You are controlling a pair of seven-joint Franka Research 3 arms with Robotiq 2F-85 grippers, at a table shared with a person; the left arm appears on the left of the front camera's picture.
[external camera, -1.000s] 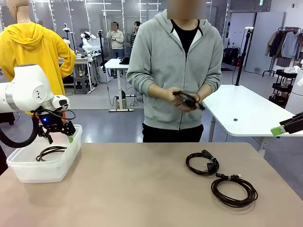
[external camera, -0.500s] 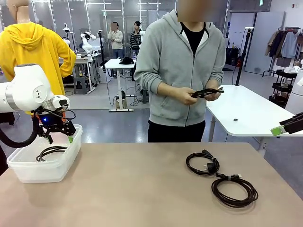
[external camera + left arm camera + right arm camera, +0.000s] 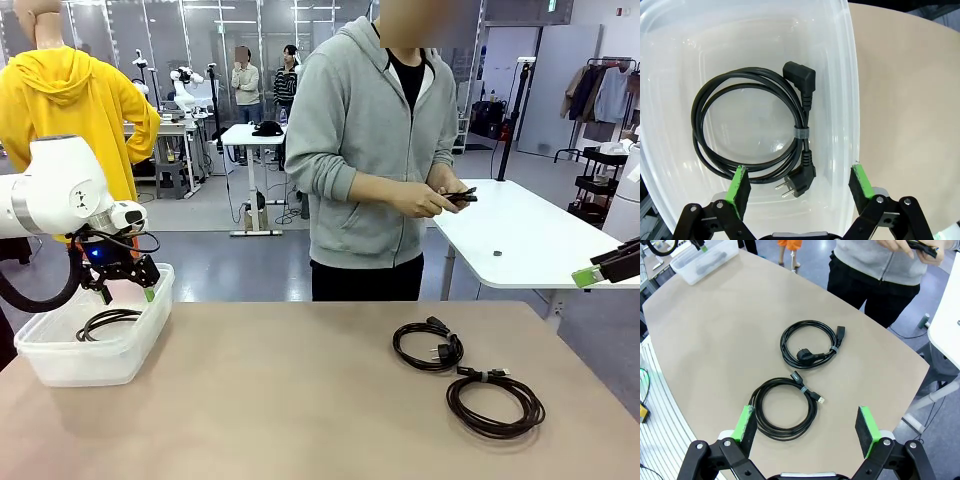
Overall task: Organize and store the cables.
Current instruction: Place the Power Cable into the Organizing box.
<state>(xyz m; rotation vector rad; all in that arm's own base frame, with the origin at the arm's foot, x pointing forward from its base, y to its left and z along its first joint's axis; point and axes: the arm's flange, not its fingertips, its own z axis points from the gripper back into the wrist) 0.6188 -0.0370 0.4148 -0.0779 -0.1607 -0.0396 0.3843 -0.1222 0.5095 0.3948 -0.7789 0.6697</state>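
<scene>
1. Nearest you, two cables lie loose on the table (image 3: 280, 400): the thin coil (image 3: 495, 402) and, just beyond it, the plug coil (image 3: 428, 346). Your right end effector (image 3: 806, 422) looks down on them, released and empty.
2. Farther left, one stored cable (image 3: 750, 130) lies in the bin (image 3: 70, 365). The left end effector (image 3: 799, 176) hovers above it, released.
3. Beyond the table, the person's hands (image 3: 430, 203) hold another cable (image 3: 462, 196), not yet stored.

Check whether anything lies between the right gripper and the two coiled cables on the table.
Nothing visible does. The right gripper, open, looks down on both: the nearer coil and the farther coil lie apart on the bare table, with nothing over or in front of them.
</scene>
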